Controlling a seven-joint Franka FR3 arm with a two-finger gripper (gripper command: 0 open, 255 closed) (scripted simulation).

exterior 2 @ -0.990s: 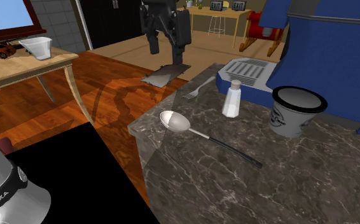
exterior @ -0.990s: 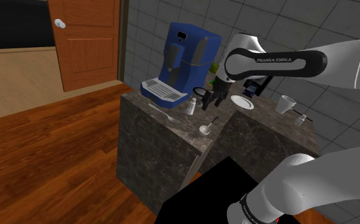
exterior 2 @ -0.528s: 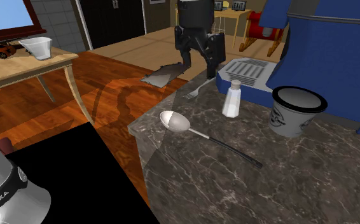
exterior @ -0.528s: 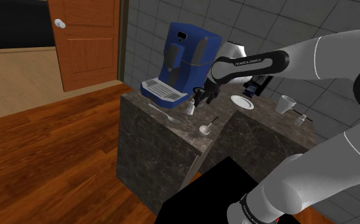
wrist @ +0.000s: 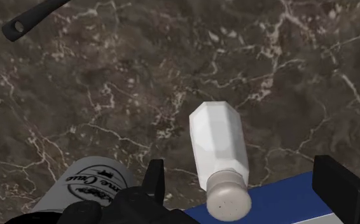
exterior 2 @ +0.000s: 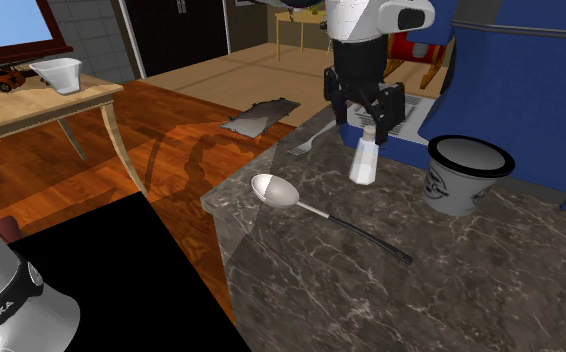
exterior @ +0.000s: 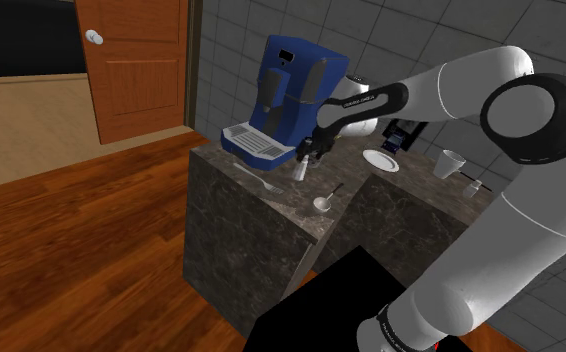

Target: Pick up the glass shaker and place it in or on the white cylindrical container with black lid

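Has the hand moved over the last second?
Yes: in the second exterior view the hand has swung right and down toward the blue coffee machine, now over the shaker.

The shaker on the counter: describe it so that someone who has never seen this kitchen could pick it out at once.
Find the blue coffee machine on the dark marbled counter. Before its drip tray stands a small upright white shaker. It is slim and faceted, unlike the wider black-rimmed container beside it.

light: even, moderate | shadows: soft, curved, on wooden floor [exterior 2: 171,190]
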